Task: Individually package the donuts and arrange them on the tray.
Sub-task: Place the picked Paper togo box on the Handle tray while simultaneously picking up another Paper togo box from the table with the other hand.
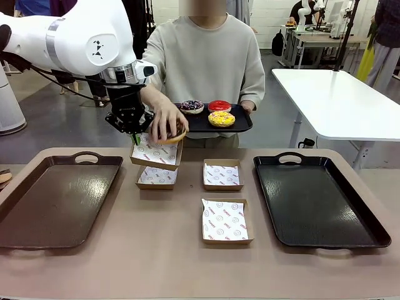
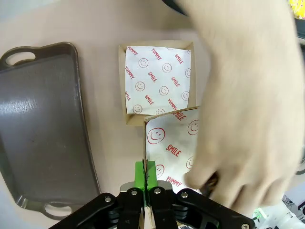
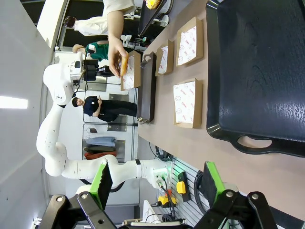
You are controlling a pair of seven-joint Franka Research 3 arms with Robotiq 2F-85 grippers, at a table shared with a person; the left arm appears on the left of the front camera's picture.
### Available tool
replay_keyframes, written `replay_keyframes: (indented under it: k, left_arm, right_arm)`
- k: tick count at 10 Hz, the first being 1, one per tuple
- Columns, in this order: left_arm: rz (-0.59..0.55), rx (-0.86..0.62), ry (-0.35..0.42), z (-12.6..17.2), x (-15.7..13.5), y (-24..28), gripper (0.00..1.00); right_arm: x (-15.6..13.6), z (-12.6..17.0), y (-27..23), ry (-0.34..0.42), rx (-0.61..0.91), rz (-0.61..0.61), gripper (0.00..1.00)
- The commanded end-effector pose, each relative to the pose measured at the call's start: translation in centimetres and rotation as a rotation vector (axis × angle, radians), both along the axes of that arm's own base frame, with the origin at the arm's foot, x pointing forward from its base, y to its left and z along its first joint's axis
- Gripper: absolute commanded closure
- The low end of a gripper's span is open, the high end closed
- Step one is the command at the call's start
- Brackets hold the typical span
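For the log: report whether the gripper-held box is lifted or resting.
Lifted: the left gripper pinches the box edge, tilted above the table.

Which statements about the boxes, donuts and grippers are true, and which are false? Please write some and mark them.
1. The left gripper is shut on the edge of a box. True.
2. Three donuts lie on the person's small tray. True.
3. The right gripper holds a donut. False: it is open and holds nothing.
4. Four boxes lie flat. False: three boxes lie on the table; one is held up.
5. The person's hand holds a brown donut at the held box. True.
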State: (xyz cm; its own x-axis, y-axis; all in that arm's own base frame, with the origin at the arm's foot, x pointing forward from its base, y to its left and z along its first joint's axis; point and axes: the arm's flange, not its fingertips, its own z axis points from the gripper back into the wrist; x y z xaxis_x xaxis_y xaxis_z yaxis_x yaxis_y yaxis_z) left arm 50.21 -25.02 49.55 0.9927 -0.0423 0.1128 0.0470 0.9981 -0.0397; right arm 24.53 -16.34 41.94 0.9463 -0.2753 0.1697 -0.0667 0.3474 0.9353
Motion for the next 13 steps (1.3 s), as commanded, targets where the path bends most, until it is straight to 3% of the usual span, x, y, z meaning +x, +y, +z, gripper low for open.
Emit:
replay_keyframes:
  k: [1, 9, 11, 13]
  left_arm:
    - [0.005, 0.002, -0.004, 0.0, -0.4, 0.3, 1.00]
    - [0.005, 0.002, -0.004, 0.0, -0.4, 0.3, 1.00]
    - [0.001, 0.001, 0.002, -0.1, 0.0, 0.0, 0.99]
    - [-0.032, -0.027, 0.003, 1.8, -0.7, 2.4, 0.99]
  right_arm:
    - [0.1, 0.1, 0.0, -0.015, 0.013, -0.002, 0.00]
    - [0.1, 0.1, 0.0, -0.015, 0.013, -0.002, 0.00]
    - [0.9, 0.7, 0.1, 0.039, -0.028, 0.051, 0.00]
    - [2.8, 4.2, 2.8, 0.118, -0.185, 0.124, 0.00]
